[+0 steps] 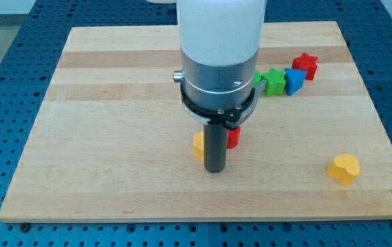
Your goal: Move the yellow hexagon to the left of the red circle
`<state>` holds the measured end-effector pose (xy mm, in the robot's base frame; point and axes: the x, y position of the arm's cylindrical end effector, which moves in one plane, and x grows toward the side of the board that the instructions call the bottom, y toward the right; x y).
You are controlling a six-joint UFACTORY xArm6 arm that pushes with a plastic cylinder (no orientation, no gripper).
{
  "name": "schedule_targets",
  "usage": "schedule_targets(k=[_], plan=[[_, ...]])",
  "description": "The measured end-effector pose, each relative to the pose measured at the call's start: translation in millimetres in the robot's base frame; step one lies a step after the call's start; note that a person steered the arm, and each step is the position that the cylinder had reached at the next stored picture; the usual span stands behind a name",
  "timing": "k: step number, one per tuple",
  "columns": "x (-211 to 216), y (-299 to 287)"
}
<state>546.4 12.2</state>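
My tip [214, 169] rests on the wooden board [114, 137] near the view's bottom middle. The dark rod hides most of two blocks. A yellow block [198, 145], the hexagon, peeks out at the rod's left side, touching or nearly touching it. A red block [234, 137], the circle, peeks out at the rod's right side. The yellow block lies to the left of the red one, with the rod in front of the space between them. The arm's white and grey body covers the board above them.
A green block [274, 81], a blue block [294, 80] and a red star-like block [306, 65] sit in a row at the view's upper right. A yellow heart-shaped block [344, 169] lies at the lower right.
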Motion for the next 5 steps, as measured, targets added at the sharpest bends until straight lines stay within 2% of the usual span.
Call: schedule_targets(k=[5], plan=[[-22.1,0.0]])
